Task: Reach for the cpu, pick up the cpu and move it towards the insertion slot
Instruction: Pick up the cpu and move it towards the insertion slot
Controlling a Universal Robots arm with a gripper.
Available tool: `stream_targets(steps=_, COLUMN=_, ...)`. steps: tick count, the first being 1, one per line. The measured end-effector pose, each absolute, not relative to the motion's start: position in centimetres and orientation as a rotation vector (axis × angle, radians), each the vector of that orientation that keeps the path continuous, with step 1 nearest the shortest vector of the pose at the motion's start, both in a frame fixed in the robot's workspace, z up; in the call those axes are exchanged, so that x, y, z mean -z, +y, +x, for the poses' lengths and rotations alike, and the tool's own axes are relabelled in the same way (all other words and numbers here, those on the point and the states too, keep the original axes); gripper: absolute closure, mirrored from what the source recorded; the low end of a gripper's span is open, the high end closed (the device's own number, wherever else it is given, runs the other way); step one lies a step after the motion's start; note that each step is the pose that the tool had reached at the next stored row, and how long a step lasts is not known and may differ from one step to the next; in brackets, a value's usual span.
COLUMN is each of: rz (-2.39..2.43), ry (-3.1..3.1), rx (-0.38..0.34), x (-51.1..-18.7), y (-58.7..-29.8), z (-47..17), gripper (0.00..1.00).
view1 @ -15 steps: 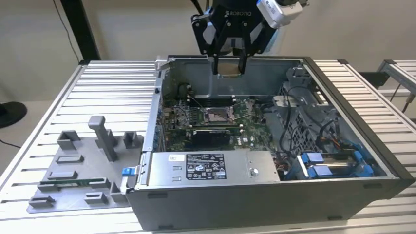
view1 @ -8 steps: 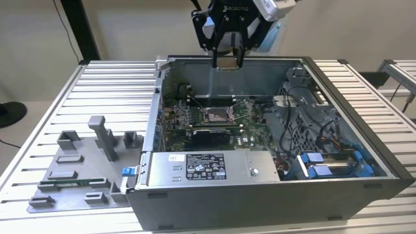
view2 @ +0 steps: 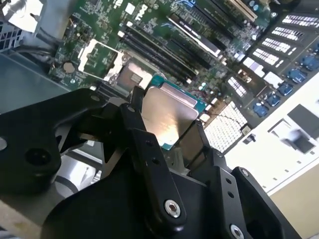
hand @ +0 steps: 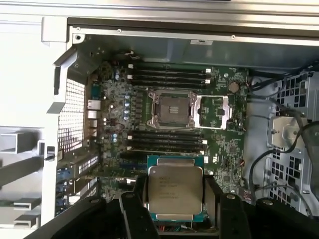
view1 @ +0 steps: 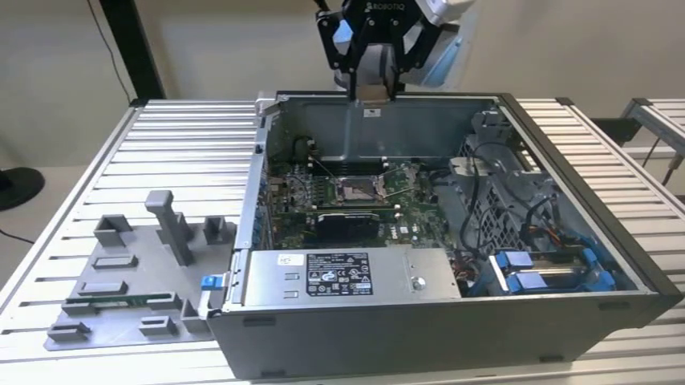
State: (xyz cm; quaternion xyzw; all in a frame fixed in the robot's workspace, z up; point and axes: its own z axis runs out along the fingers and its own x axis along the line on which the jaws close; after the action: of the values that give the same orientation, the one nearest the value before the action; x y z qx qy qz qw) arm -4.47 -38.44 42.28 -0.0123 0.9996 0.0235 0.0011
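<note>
pincer [hand: 175,199] gripping cpu [hand: 175,189], above insertion slot [hand: 172,108]

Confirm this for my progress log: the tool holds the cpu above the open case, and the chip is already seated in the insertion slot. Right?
Not quite. The cpu is not seated: in the first wrist view it sits between the fingers of the tool, and the insertion slot on the motherboard lies open and bare. The tool does hold it above the open case, as the exterior view shows.
</note>
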Motion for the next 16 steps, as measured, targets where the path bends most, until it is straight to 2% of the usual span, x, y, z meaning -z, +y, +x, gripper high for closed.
stream_targets(steps=11, rz=0.048, ry=3.135, rx=-0.073, x=-41.9, y=-37.4, z=-4.2, gripper=1.00)
stream_targets(steps=16, rz=0.052, ry=3.135, rx=-0.073, x=-41.6, y=-35.9, z=-4.2, gripper=1.00)
